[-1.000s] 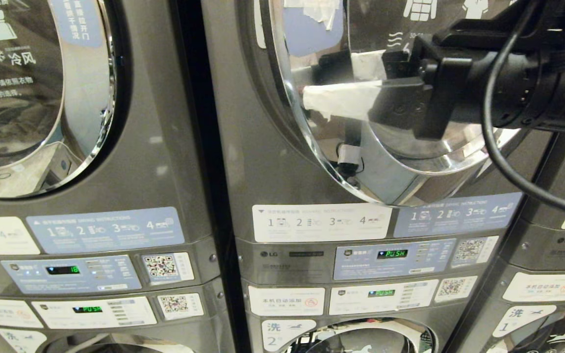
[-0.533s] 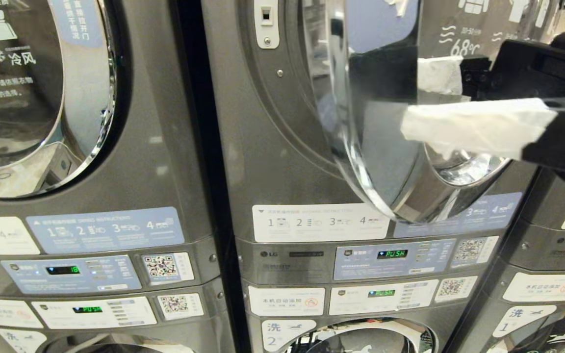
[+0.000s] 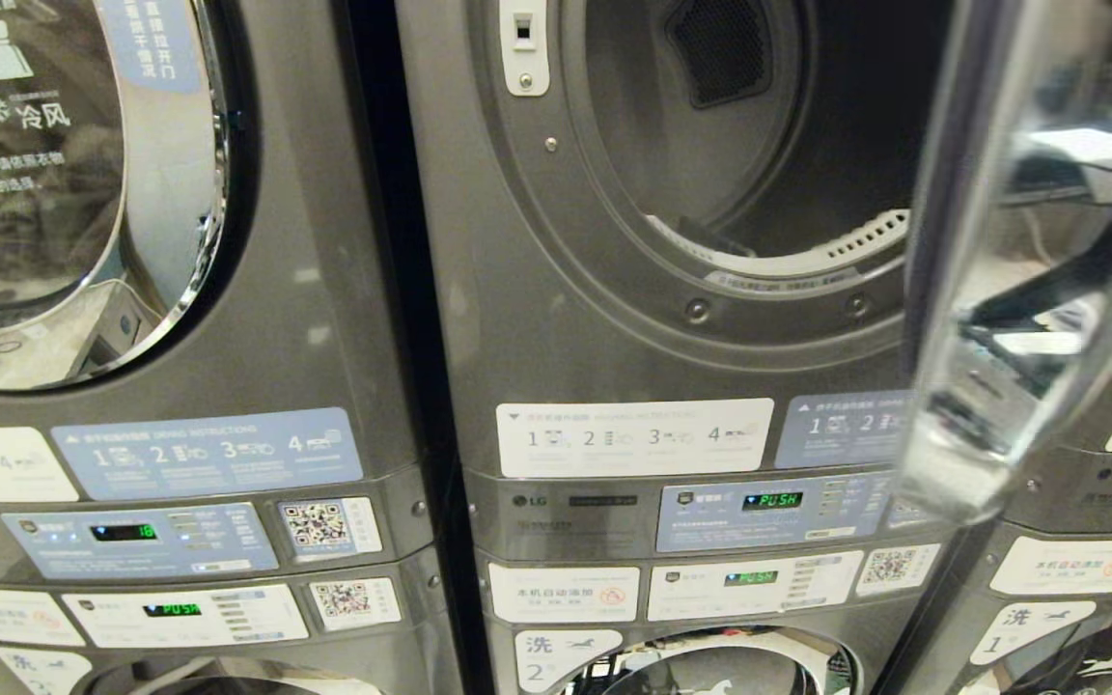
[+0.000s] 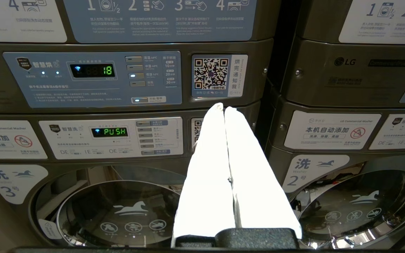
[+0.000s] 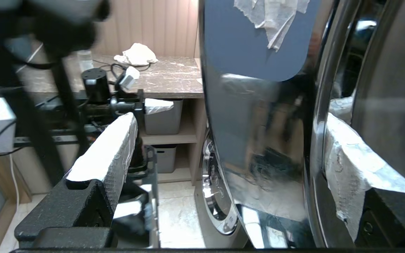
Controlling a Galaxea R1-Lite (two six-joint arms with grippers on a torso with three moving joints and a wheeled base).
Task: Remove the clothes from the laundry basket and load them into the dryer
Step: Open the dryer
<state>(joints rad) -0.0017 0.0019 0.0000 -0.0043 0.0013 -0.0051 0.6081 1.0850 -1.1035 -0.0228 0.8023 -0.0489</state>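
Dryer [image 3: 672, 319] door [image 3: 1019, 261] now swung wide open | drum bare, ready for clothes | right gripper [image 5: 223, 147] spread wide astride door edge, gripping nothing

Three dark grey steel laundry stacks [image 3: 344, 319] stand side by side; one chrome-rimmed round glass door [image 3: 1010, 290] hangs open; four green-lit displays [image 3: 773, 500] glow.

A neighbouring grey machine [image 3: 305, 290] fills the left of the head view, its round glass door [image 3: 64, 183] shut and its green display [image 3: 124, 532] lit. Low in the frame sit washer control panels [image 3: 184, 616] with QR stickers [image 3: 317, 524]. The right wrist view's upper left shows a marble counter [image 5: 167, 75] with a crumpled white cloth [image 5: 136, 54], and grey bins [image 5: 162, 117] on shelves beneath.
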